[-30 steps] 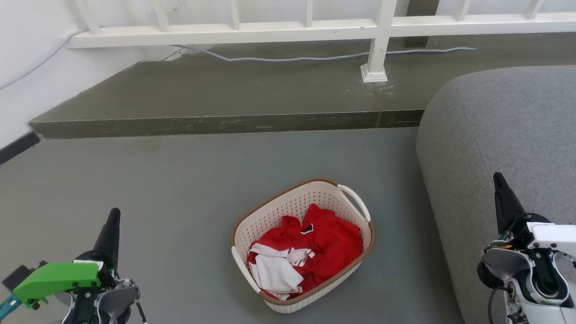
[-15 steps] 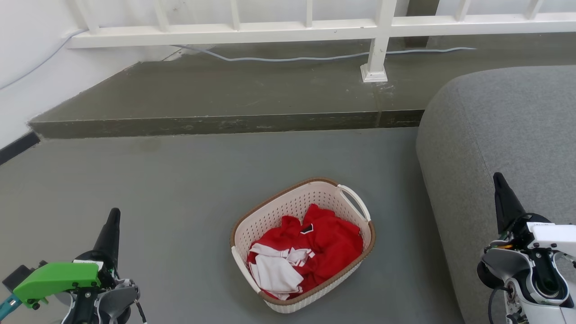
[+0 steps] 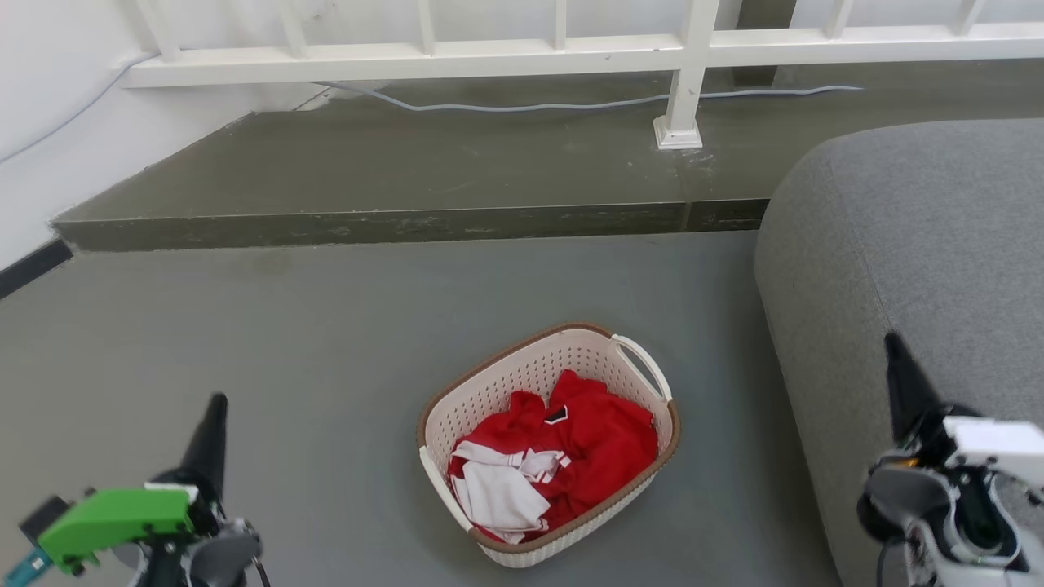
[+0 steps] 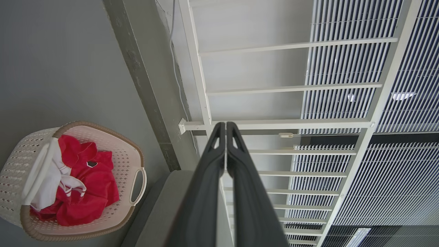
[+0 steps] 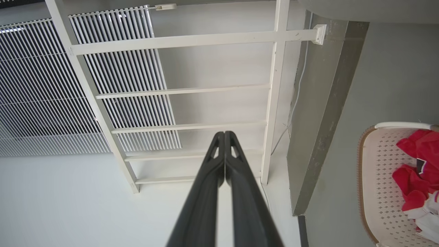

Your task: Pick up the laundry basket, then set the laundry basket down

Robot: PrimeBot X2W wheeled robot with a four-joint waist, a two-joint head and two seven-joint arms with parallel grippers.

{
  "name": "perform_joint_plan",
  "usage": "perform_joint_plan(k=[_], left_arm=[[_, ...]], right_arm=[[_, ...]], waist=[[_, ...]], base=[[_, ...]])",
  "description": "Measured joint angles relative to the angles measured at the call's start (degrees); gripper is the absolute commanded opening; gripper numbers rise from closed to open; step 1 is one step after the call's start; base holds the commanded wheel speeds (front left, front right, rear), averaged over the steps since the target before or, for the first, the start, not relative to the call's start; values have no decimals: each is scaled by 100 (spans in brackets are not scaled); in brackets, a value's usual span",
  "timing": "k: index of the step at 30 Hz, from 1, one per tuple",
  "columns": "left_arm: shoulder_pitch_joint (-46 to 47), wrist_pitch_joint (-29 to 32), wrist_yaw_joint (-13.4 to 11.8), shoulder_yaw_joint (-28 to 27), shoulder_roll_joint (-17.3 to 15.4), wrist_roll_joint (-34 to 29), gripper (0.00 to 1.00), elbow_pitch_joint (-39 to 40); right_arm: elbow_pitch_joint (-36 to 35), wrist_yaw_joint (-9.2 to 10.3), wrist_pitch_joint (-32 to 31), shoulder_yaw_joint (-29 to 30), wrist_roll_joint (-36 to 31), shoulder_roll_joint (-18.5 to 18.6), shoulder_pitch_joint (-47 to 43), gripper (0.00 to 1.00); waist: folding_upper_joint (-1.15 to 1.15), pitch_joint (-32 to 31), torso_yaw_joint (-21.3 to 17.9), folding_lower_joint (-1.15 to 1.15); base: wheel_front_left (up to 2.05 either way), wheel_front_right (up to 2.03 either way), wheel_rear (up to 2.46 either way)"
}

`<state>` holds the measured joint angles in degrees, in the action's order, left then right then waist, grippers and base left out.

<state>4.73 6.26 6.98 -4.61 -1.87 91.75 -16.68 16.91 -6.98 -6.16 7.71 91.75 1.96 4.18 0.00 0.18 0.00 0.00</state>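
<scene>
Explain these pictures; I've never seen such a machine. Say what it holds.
This is a wheeled robot with two arms. The wide picture comes from its head camera, looking down: its left end effector and right end effector sit at the bottom corners, each two dark fingers pressed shut, holding nothing. The other two pictures come from wrist cameras, looking along those fingers. On the floor stands the laundry basket, with red and white clothes inside, near a grey sofa.

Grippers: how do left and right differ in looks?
The left gripper and right gripper share long, tapering black fingers on grey bodies. The left carries a bright green cover with a teal end; the right carries a white cover.
</scene>
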Motion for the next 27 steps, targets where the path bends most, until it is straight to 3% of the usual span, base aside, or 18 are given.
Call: perform_joint_plan(k=[19, 27], left_arm=[[-170, -287, -1, 137, 93, -45, 100, 65], [-170, -443, -1, 304, 62, -401, 100, 216]], right_arm=[[-4, 3, 237, -280, -108, -86, -187, 100], [-130, 3, 420, -472, -439, -8, -180, 100]], waist=[[0, 20, 6, 0], [0, 31, 4, 0]], base=[[0, 0, 0], [0, 0, 0]])
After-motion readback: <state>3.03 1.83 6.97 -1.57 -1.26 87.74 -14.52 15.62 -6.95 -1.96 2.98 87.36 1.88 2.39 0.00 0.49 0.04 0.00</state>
